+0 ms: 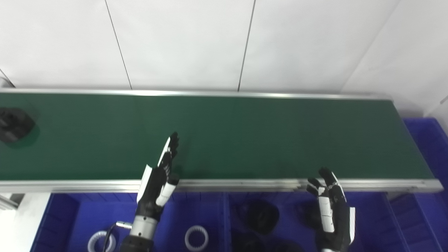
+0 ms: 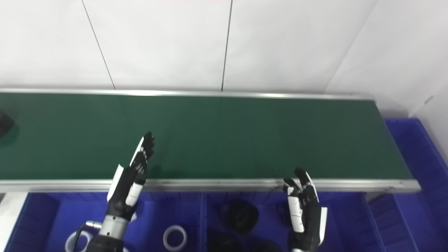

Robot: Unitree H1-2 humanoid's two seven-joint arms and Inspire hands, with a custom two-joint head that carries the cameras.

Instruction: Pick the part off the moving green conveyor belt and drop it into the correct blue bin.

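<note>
wait with open, empty left hand (image 1: 158, 175) over belt (image 1: 245, 136); grab black part (image 1: 14, 124) as it comes close; right hand (image 1: 332, 210) open, empty too.

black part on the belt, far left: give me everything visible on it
The dark, rounded black part lies on the green conveyor belt at the picture's far left edge, partly cut off in the right eye view. It looks matte and chunky, blurred, so detail cannot be told. It casts a shadow on the belt. Nothing touches it but the belt; the left robot hand is open, well to its right.
</note>
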